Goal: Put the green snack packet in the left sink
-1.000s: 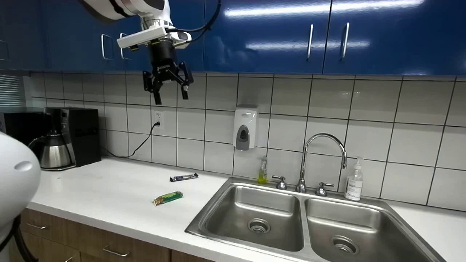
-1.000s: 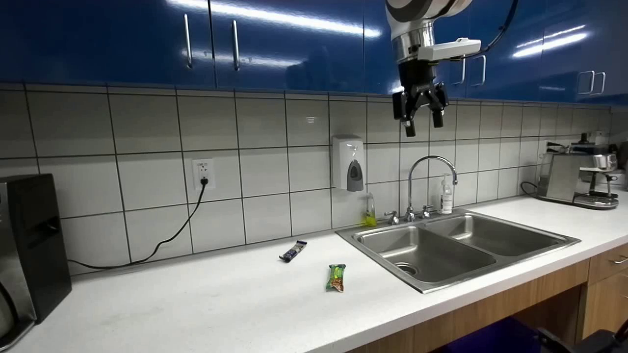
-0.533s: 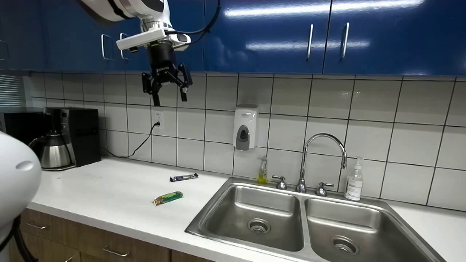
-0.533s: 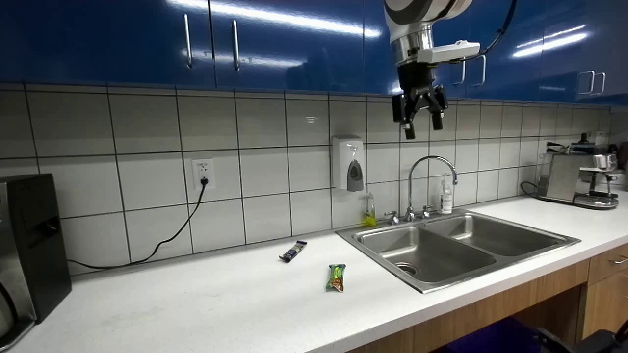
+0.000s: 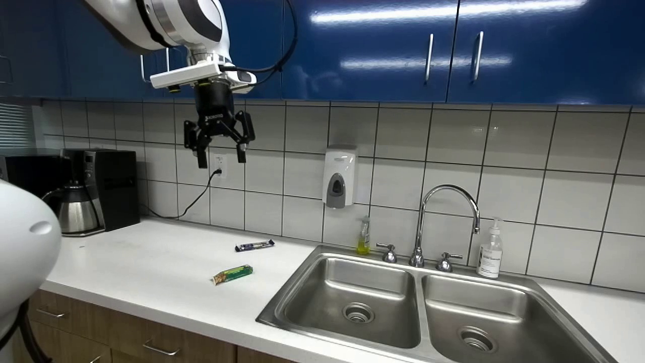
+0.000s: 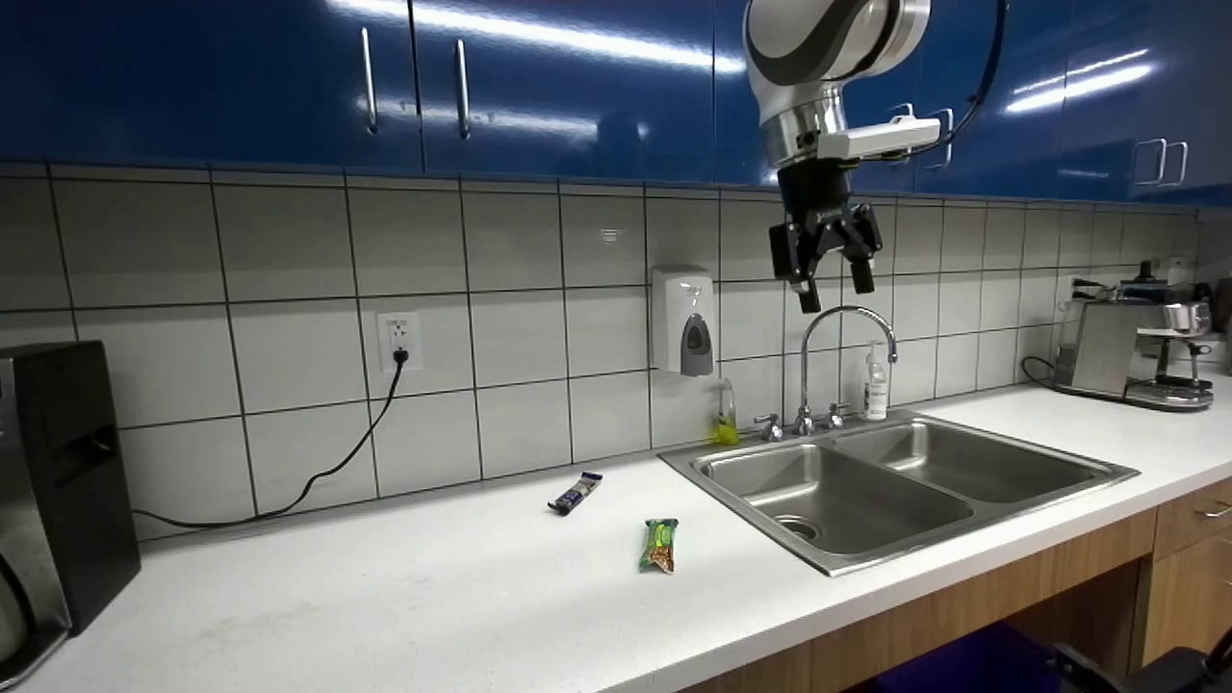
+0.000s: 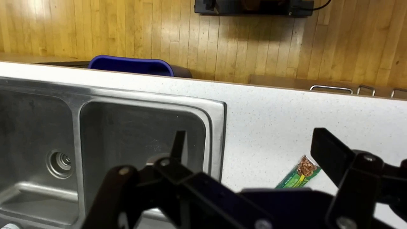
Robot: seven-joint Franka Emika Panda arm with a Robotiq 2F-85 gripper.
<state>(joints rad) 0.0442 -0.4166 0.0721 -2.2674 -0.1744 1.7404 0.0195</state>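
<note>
The green snack packet (image 5: 232,274) lies flat on the white counter, left of the sink; an exterior view also shows it (image 6: 659,545). In the wrist view the packet (image 7: 297,176) is partly hidden by the gripper body. The left sink (image 5: 322,312) is the steel basin nearest the packet; it also shows in an exterior view (image 6: 876,500) and the wrist view (image 7: 136,127), where the gripper covers its drain. My gripper (image 5: 222,161) is open and empty, high above the counter, fingers down; it also shows in an exterior view (image 6: 836,297) and the wrist view (image 7: 249,133).
A dark wrapped bar (image 5: 254,245) lies behind the packet near the wall. The faucet (image 5: 419,227), a yellow soap bottle (image 5: 363,237) and a pump bottle (image 5: 490,252) stand behind the sink. A wall dispenser (image 5: 339,176) and blue cabinets (image 5: 368,50) are behind and above.
My gripper has come down, mostly in the last half second, and shifted slightly left in an exterior view. It stays open. The packet and the bar have not moved.
</note>
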